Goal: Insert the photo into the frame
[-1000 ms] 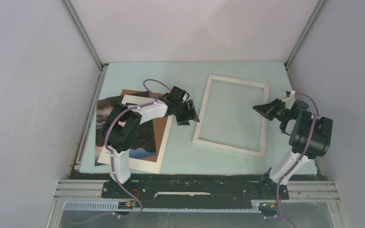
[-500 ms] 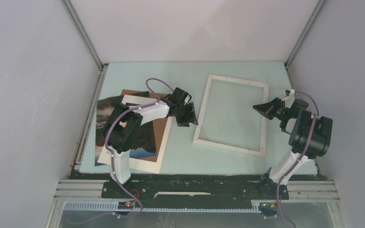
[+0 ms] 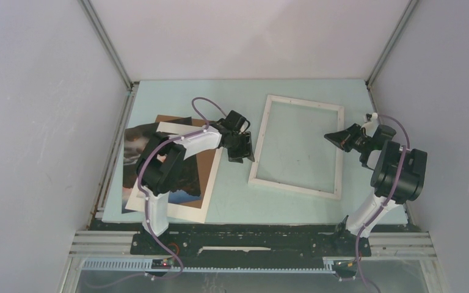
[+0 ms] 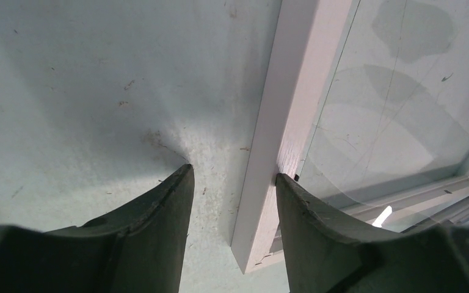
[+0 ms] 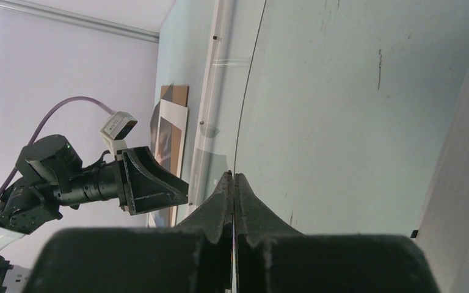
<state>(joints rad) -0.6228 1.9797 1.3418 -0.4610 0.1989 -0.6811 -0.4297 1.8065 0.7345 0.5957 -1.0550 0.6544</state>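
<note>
Frame (image 3: 294, 189) lies flat, centre right on the tabletop (image 3: 232, 204). The photo (image 3: 183, 194) is at lower left, under the left arm. Left hand (image 4: 232, 171) is half-wide, straddling the frame's left rail (near a corner). Right hand (image 5: 232, 174) is pinched closed by the right rail.

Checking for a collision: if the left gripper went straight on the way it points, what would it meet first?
Probably a side rail of the thin white rectangular picture frame: the open left gripper points down at it, one finger over the pale green table. Height is unclear.
</note>
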